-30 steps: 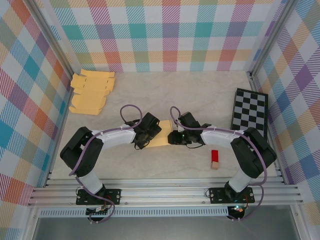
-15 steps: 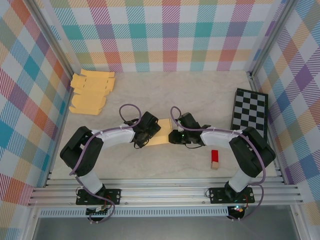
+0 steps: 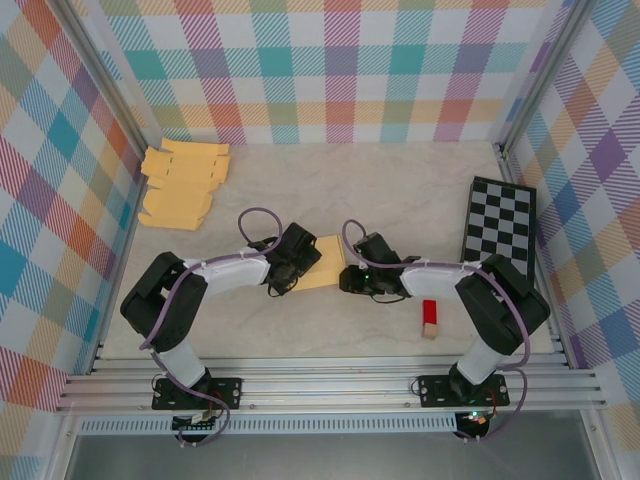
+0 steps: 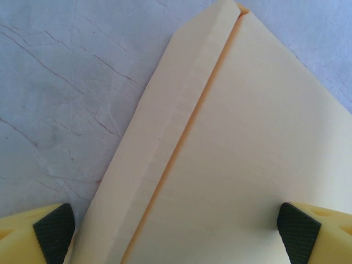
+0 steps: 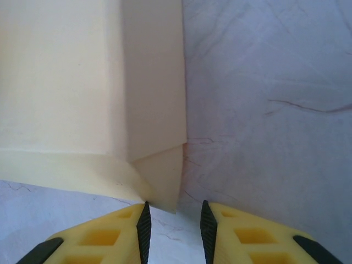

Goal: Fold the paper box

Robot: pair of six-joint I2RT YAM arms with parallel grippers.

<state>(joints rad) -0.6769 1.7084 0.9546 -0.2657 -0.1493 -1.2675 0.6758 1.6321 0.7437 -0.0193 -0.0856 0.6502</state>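
The paper box (image 3: 328,262) is a cream-yellow card piece lying mid-table between both arms. In the left wrist view the paper box (image 4: 242,154) spreads under my left gripper (image 4: 176,239), with a folded strip along its left side. That gripper stands wide open, its black pads (image 4: 53,238) straddling the card. My left gripper (image 3: 293,268) is at the box's left edge, and my right gripper (image 3: 350,278) at its right edge. In the right wrist view a folded corner flap of the box (image 5: 162,181) sits just ahead of my right gripper (image 5: 173,225), whose jaws stand narrowly apart with nothing between them.
A stack of flat yellow box blanks (image 3: 183,183) lies at the back left. A black-and-white checkered board (image 3: 500,222) lies along the right wall. A small red block (image 3: 430,317) sits near the right arm. Plaid walls enclose the table.
The right gripper has drawn back a little from the box's right corner, its jaws narrowing and then parting again. The box has shifted and turned slightly. The left gripper stays wide open.
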